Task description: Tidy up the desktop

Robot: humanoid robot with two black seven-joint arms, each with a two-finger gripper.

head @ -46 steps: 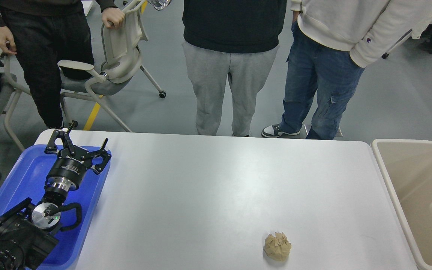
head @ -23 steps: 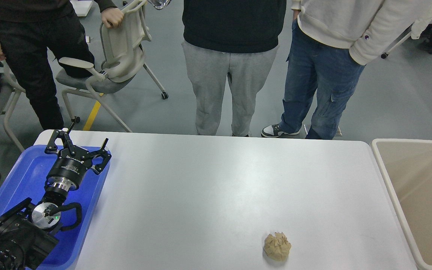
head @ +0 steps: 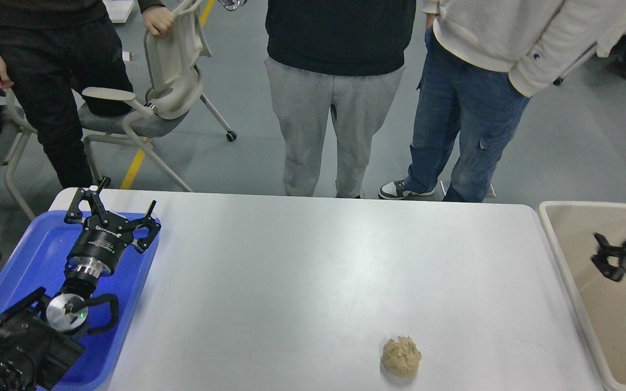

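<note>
Three people stand on a grey floor behind a white tabletop (head: 313,260), one of them gripping the back of a pale office chair (head: 169,70), while a humanoid robot works at tidying the surface. The tabletop is almost bare: its only litter is a crumpled ball of tan paper (head: 401,356), lying near the front edge, right of centre, well apart from both arms. A blue tray (head: 30,255) sits at the left end and a beige bin (head: 563,255) stands against the right end. The left tool (head: 114,209) hangs over the tray with its fingers spread wide and nothing between them. The right tool (head: 620,250) appears over the bin at the frame's right edge, blurred and partly cut off; its fingers are spread apart. The paper wad looks very light and soft, likely to give under pressure rather than break, and its creased, matte surface should offer good friction. A pinch across its widest middle, from above, seems the surest hold; a shallow grip on an outer fold could merely tug it loose or nudge the ball away across the smooth tabletop.
</note>
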